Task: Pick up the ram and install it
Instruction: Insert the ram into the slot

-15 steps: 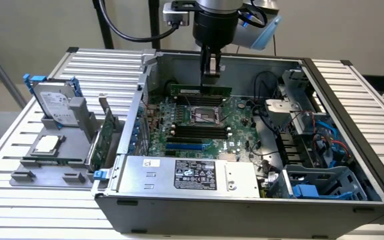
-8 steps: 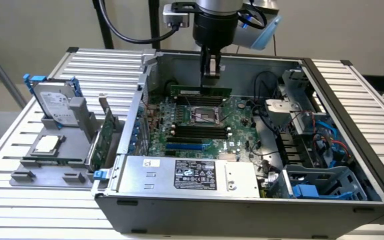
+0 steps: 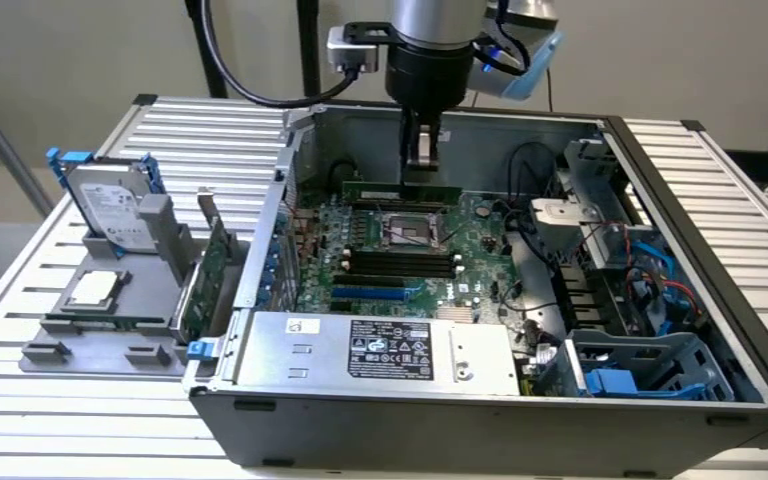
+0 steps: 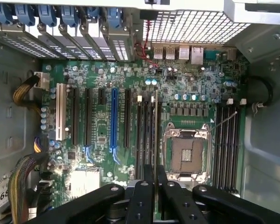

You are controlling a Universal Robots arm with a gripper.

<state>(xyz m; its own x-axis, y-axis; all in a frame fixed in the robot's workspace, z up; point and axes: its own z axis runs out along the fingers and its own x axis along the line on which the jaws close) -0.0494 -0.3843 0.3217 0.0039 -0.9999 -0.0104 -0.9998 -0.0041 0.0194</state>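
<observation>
One ram (image 3: 373, 187) hangs pinched in my tool (image 3: 419, 168), low inside the computer case (image 3: 491, 430) over the memory slots (image 4: 141, 135) beside the processor socket (image 4: 186, 151); installing seems in hand, and seating it should call for square alignment with the slot and even pressure.

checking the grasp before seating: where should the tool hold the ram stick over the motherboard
Take the long thin green ram stick by the middle of its upper long edge, coming straight down from above, the black tool pinching its flat faces. It stands on edge with its top edge free, so a centred hold should keep it level.
</observation>
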